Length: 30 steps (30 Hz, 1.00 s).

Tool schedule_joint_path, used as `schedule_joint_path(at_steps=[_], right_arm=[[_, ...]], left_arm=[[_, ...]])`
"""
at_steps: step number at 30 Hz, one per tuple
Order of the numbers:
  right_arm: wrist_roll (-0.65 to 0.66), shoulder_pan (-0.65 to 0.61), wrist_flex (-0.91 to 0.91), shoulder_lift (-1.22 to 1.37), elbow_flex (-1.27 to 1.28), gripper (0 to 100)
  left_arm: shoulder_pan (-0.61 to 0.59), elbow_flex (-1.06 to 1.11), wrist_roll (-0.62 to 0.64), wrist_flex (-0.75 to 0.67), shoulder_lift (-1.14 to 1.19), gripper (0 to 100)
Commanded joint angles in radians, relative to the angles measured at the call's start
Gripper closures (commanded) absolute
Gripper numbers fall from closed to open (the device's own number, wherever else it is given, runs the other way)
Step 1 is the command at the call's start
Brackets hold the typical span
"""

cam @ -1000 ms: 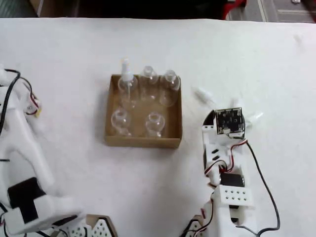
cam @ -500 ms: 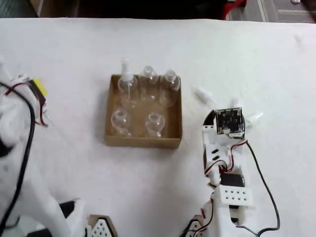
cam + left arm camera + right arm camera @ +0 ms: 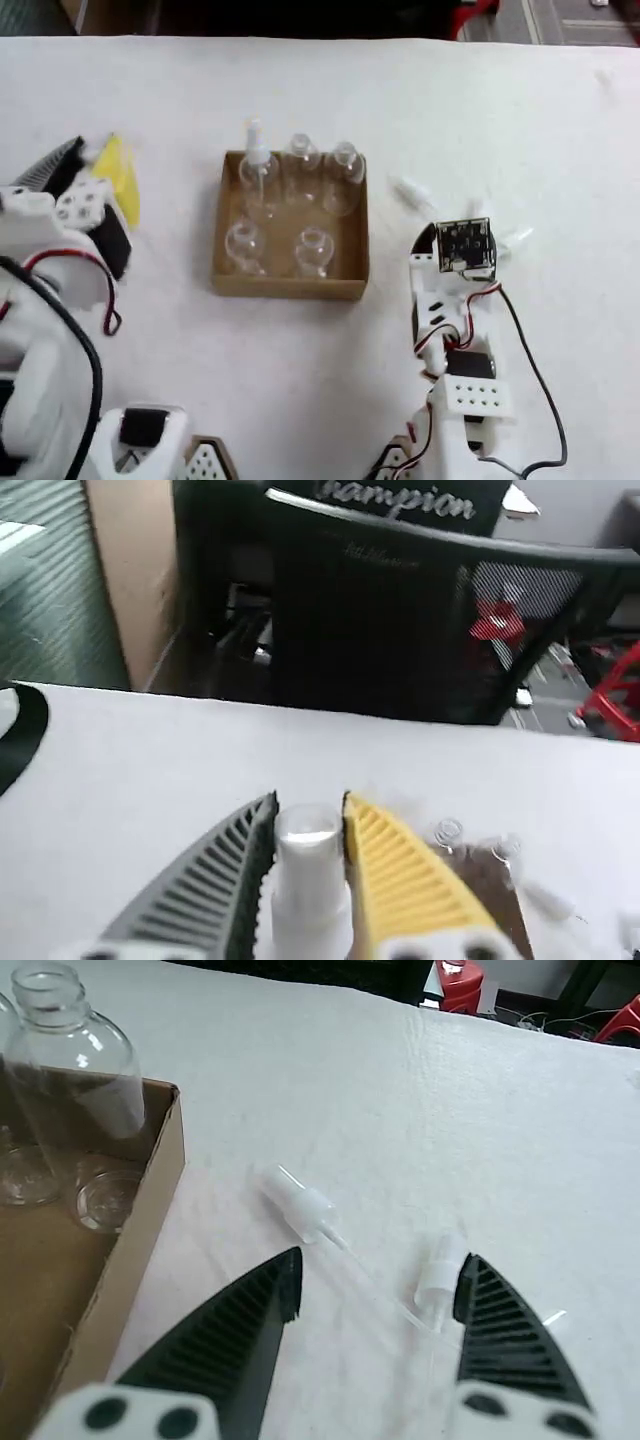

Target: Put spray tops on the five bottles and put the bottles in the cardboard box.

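The left gripper (image 3: 308, 805) has its grey and yellow fingers drawn in tight on a white spray top (image 3: 303, 855), which stands upright between them at the lower centre of the left wrist view, its flat end level with the fingertips. In the high view this gripper (image 3: 95, 150) sits at the left edge of the frame, above the table (image 3: 500, 100) and well apart from the cardboard box (image 3: 290, 285) in the middle.

The box holds five clear bottles upright, three along its far side and two along its near side. The far-left bottle (image 3: 257, 180) wears a spray top; the other four, such as the far-right bottle (image 3: 343, 175), have bare necks.

The right gripper (image 3: 378, 1275) is spread wide and grips nothing, its two black fingers low over the cloth at the lower centre of the right wrist view. A loose spray top (image 3: 300, 1205) lies on its side just beyond the left-hand finger, its thin tube trailing into the gap. A second spray top (image 3: 438, 1275) lies just beside the inner edge of the right-hand finger; whether it touches cannot be told. The box wall (image 3: 140, 1230) stands at that frame's left.
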Motion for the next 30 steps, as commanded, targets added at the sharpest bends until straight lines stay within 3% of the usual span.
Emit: schedule_joint_path(at_steps=[1,6,14,23,30], right_arm=[[0.009,-0.005,-0.018,-0.007,-0.005,77.2],[0.009,-0.005,-0.021,-0.007,-0.005,77.2],[0.009,-0.005,-0.021,-0.007,-0.005,77.2],[0.009,-0.005,-0.021,-0.007,-0.005,77.2],[0.009,-0.005,-0.019,-0.005,-0.005,77.2]], left_arm=[[0.099,-0.040,-0.020,-0.063,-0.024,98],[0.099,-0.040,-0.020,-0.110,-0.025,98],[0.107,-0.040,-0.023,-0.025,-0.030,98],[0.107,0.072,-0.084,-0.040,-0.209,98],[0.102,0.440,-0.084,-0.354,-0.458,98]])
